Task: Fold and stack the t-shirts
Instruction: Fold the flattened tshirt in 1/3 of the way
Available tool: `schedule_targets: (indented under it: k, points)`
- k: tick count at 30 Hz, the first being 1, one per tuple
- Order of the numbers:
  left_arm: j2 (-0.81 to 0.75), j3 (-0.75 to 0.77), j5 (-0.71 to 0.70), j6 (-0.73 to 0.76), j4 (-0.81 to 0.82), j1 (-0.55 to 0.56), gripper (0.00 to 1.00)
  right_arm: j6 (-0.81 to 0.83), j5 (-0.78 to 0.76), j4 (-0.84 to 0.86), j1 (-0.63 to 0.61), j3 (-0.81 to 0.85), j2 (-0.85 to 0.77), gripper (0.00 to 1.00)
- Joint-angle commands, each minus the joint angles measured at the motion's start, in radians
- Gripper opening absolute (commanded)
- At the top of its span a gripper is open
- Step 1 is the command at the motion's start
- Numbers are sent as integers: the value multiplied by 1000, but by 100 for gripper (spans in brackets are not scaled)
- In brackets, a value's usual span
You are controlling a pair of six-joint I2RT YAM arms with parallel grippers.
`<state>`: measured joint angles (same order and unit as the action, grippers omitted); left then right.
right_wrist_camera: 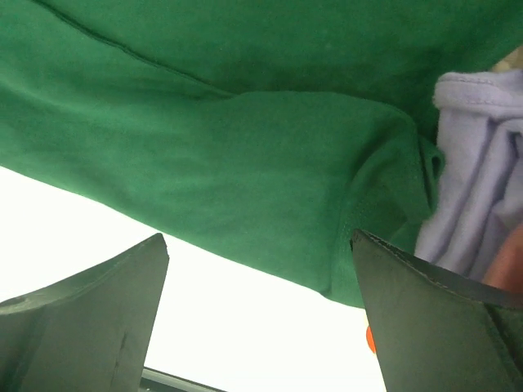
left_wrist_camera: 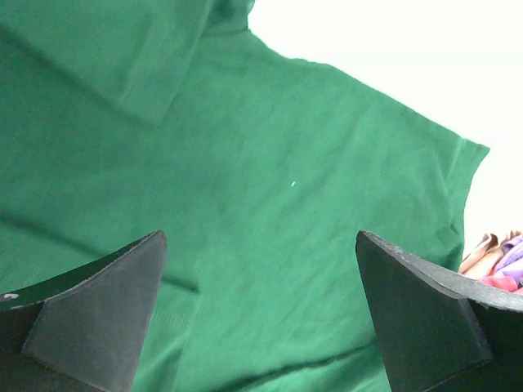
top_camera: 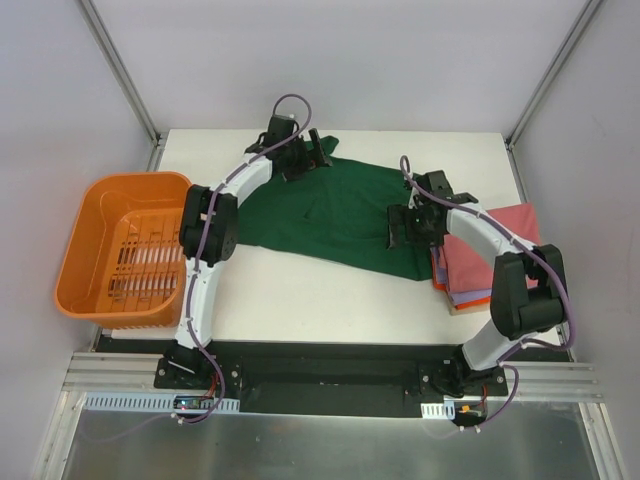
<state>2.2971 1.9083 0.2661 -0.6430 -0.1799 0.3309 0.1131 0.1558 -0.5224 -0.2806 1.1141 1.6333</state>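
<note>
A dark green t-shirt [top_camera: 340,215] lies spread flat across the middle of the white table [top_camera: 300,300]. My left gripper [top_camera: 305,155] hovers open over its far left part, with only green cloth [left_wrist_camera: 270,204] between the fingers. My right gripper [top_camera: 400,228] is open above the shirt's right edge [right_wrist_camera: 245,180], empty. At the right lies a stack of folded t-shirts [top_camera: 495,255], pink-red on top, with lavender [right_wrist_camera: 478,163] and orange layers showing below. The green shirt's right corner touches the stack.
An orange slotted plastic basket [top_camera: 125,250] sits on the table's left end, empty. Grey walls and metal frame posts enclose the table. A black rail [top_camera: 330,365] with both arm bases runs along the near edge.
</note>
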Motion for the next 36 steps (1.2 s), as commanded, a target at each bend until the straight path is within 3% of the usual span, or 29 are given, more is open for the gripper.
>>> schedule_targets:
  k: [1, 7, 12, 21, 25, 32, 36]
  points:
    - [84, 155, 70, 92, 17, -3, 99, 7, -5, -13, -6, -14, -96, 96]
    - [-155, -82, 13, 192, 37, -1, 99, 11, 5, -2, -18, -39, -147, 96]
    - [-407, -377, -96, 189, 43, -1, 99, 20, -47, -5, -146, -19, -135, 96]
    - [-766, -833, -260, 111, 46, -3, 99, -4, 19, 41, -307, 127, 46, 96]
    - [-734, -868, -321, 85, 48, -9, 99, -53, -1, 74, -331, 128, 85, 96]
    - [-495, -697, -285, 72, 42, -35, 99, -76, -90, 61, -336, 139, 157, 96]
    - [-423, -664, -297, 34, -62, -35, 99, -76, -127, 51, -336, 158, 175, 96]
